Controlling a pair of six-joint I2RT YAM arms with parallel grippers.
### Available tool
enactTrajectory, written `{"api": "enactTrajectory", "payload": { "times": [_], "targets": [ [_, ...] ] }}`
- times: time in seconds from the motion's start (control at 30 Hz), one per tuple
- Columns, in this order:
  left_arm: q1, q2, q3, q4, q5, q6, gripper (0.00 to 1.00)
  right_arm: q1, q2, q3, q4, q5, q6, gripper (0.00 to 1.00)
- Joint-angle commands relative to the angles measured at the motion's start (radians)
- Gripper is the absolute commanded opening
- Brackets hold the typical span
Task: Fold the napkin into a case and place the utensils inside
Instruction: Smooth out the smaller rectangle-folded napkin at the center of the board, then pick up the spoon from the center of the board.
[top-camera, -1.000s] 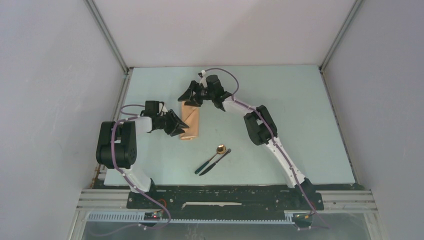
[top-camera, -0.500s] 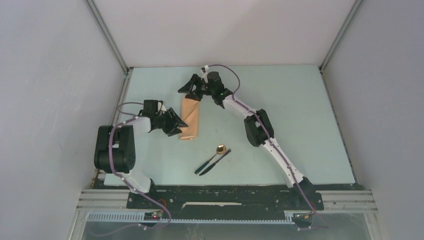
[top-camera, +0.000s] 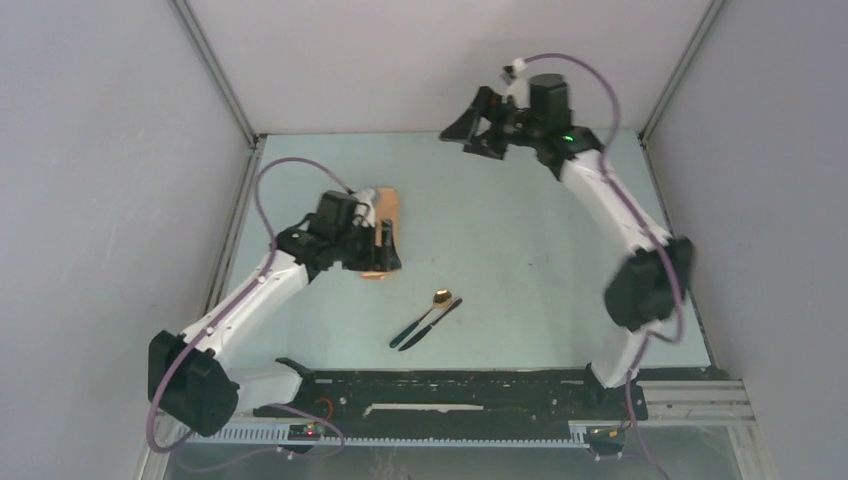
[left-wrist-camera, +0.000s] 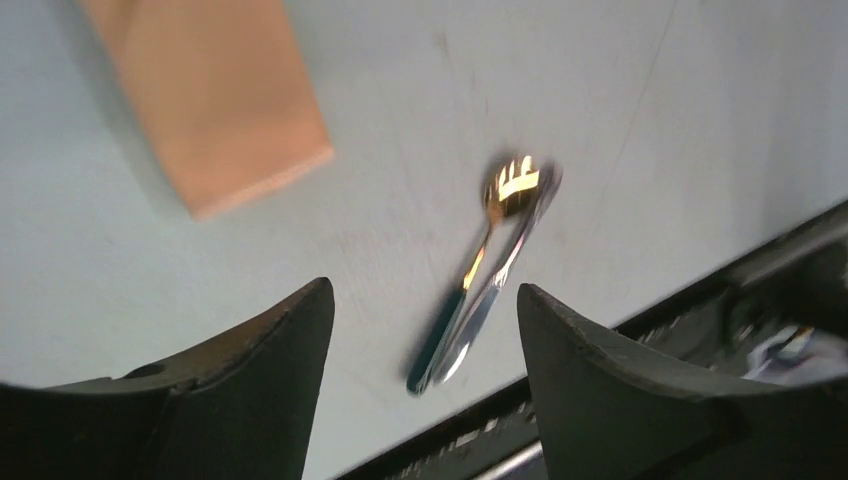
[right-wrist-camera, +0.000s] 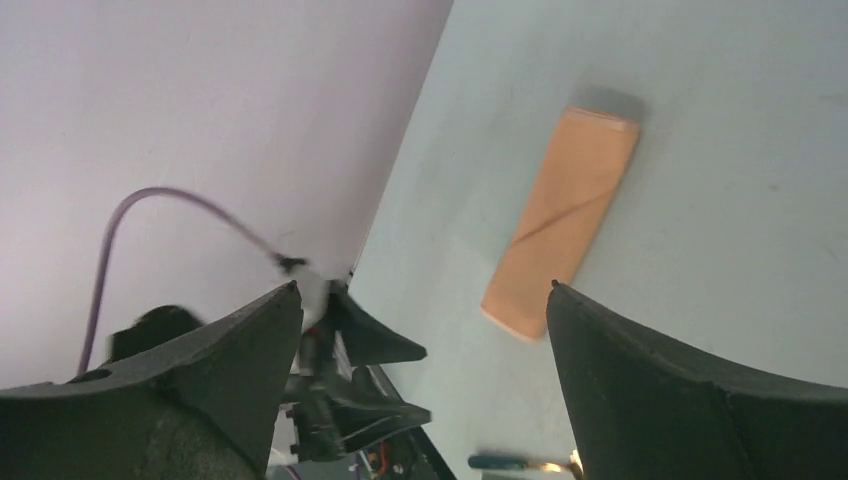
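One peach-tan case (right-wrist-camera: 560, 225) lies flat, diagonal flap showing — utensils (top-camera: 428, 320) at its 5 o'clock; left end effector (left-wrist-camera: 420, 300) and right end effector (right-wrist-camera: 425, 290) gape wide, empty.

Bright, soft, even light from above; shadows on the table (top-camera: 560, 250) are faint. The overhead view is sharp except for the moving arms. The left wrist view is motion-smeared, with glare on the spoon (left-wrist-camera: 510, 185), its outline doubled.

Peach case (right-wrist-camera: 562, 225) lies flat, utensils (top-camera: 426, 321) paired nr it.
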Motion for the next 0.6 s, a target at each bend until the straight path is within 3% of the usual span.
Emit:
{"api": "enactTrajectory", "payload": {
  "times": [0.0, 0.23, 0.33, 0.57],
  "targets": [
    [-0.239, 0.043, 0.04, -0.277, -0.242, 0.101, 0.74, -0.022, -0.387, -0.428, -0.118, 0.066, -0.193, 1.0],
    [-0.508, 0.275, 0.096, -0.295, -0.343, 0.049, 0.73, -0.028, -0.828, -0.777, -0.221, 0.172, -0.227, 0.99],
    [-0.531, 0.375, 0.136, -0.267, -0.347, 0.046, 0.63, -0.031, -0.944, -0.839, -0.274, 0.203, -0.235, 0.99],
    [-0.542, 0.526, 0.225, -0.214, -0.294, 0.026, 0.56, -0.038, -1.09, -0.909, -0.373, 0.286, -0.269, 0.99]
  ]
}}
